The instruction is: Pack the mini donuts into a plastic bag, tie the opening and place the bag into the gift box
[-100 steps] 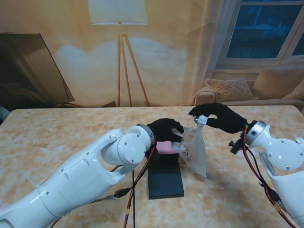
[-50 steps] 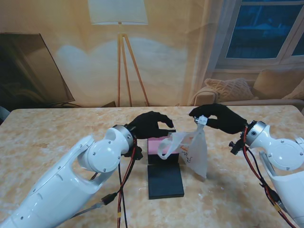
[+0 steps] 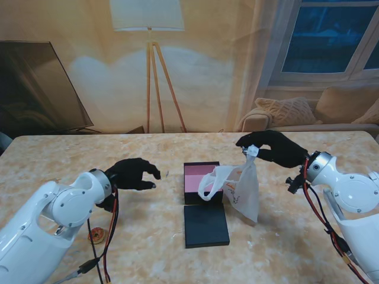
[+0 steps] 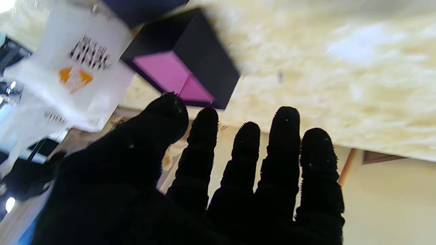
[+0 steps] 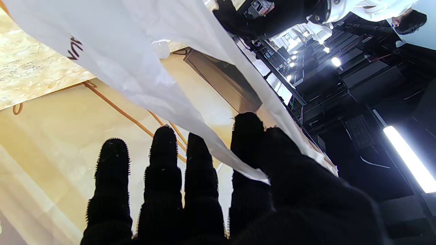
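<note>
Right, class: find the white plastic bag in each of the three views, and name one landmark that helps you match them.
Stand view: the plastic bag hangs from the right hand, right of the gift box.
Left wrist view: the bag is beside the gift box with its pink lining.
Right wrist view: the bag fills the middle, pinched by the right hand.
Shared landmark: the marbled table.

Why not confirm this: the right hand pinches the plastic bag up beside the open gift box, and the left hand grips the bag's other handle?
Not quite. In the stand view the left hand is open, well left of the plastic bag, holding nothing. The right hand does pinch the bag beside the gift box.
</note>
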You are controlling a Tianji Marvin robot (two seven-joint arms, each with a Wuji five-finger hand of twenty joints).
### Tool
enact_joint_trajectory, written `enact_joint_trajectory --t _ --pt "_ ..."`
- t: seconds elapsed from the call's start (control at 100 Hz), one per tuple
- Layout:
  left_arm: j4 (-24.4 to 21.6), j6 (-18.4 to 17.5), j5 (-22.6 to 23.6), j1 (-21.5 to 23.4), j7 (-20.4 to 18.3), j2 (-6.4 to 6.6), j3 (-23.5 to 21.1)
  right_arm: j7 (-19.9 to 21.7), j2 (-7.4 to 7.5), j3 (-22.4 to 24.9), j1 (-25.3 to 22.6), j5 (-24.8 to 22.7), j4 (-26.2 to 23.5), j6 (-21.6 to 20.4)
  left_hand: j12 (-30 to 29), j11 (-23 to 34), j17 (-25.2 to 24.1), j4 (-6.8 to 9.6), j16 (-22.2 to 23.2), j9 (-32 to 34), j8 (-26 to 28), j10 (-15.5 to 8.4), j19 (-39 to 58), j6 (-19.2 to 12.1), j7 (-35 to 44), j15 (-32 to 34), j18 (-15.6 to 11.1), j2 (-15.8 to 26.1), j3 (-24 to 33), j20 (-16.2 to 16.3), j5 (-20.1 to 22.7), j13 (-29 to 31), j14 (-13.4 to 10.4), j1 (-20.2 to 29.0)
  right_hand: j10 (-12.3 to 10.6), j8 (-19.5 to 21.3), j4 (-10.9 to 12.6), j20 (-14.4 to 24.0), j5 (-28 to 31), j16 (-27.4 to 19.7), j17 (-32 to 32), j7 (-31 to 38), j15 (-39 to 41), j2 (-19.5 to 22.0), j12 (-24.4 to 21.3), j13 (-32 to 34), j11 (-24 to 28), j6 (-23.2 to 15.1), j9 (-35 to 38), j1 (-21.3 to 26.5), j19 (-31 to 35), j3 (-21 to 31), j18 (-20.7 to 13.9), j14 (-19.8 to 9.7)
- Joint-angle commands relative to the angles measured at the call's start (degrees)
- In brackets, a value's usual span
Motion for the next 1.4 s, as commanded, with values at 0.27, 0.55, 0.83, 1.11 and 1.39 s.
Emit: enact_joint_trajectory --t 0.27,0.55,0.83,1.11,1.39 --pt "7.02 -8.74 6.98 4.35 -4.66 2.58 -6.30 1.28 -0.05 -0.25 -0.17 -0.72 0.14 -0.06 2.14 0.97 -0.36 1.50 2.40 0.89 -1.06 -2.84 -0.89 -2.01 -2.57 0.37 -1.08 -2.87 2.62 0.14 -0.79 1.55 -2.76 0.84 -1.51 2.26 5.55 -0.25 3.67 0.19 -0.07 4.23 0.39 0.72 0.95 0.80 0.35 -17.49 1.02 6.97 0.10 11.26 -1.28 -1.02" --pt "8.05 -13.85 15.62 8.97 -2.62 2.76 -11.84 1.40 -0.02 -0.11 -0.25 -0.92 -0.02 0.13 -0.09 -3.06 -1.69 1.12 -0.83 -1.51 -0.71 -4.52 -5.47 -5.71 -1.97 -6.70 -1.36 -6.43 5.76 -1.21 -1.67 -0.75 -3.66 1.01 -1.54 2.24 5.62 -0.24 3.77 0.22 0.05 4.24 0.42 0.74 1.16 0.93 0.58 -17.40 1.43 6.97 0.14 11.29 -1.27 -0.97" --pt "8.10 -14.38 18.72 12.35 -2.08 2.74 -15.39 1.33 -0.08 -0.61 0.31 -1.00 0.66 0.31 -1.19 -4.12 -1.86 0.98 -1.18 -2.54 -1.02 -4.76 -6.54 -7.48 -1.94 -7.64 -1.69 -6.88 5.90 -1.34 -2.95 -0.78 -3.70 2.31 -1.66 2.19 5.54 -0.18 3.72 0.24 0.34 4.15 0.41 0.69 1.39 1.05 0.78 -17.35 1.86 7.02 0.29 11.32 -1.11 -0.93" --pt "10.55 -18.09 18.21 14.29 0.98 2.68 -17.69 0.86 -0.23 -1.14 0.66 -1.23 1.06 0.75 -1.35 -4.36 -1.83 -0.03 -0.37 -2.61 -2.82 -4.84 -7.59 -10.63 -2.70 -7.32 -2.15 -13.24 10.80 -1.09 -5.23 -0.09 -4.58 -0.43 -1.75 2.17 5.56 -0.22 3.76 0.31 0.08 4.16 0.49 0.66 1.52 1.21 0.84 -17.24 2.01 7.05 0.18 11.33 -1.09 -0.92" --pt "12.36 -20.91 16.31 14.00 -0.65 3.17 -17.44 0.72 -0.30 -1.60 1.24 -1.42 1.46 1.07 -0.79 -4.79 -1.77 -0.85 0.74 -2.53 -1.86 -3.90 -8.20 -11.54 1.19 -6.87 -2.02 -17.09 14.23 -1.00 -3.40 0.49 -5.23 -2.27 -1.89 2.18 5.57 -0.06 3.86 0.35 0.13 4.20 0.50 0.71 1.56 1.27 0.80 -17.21 2.03 7.04 0.50 11.35 -0.87 -0.86"
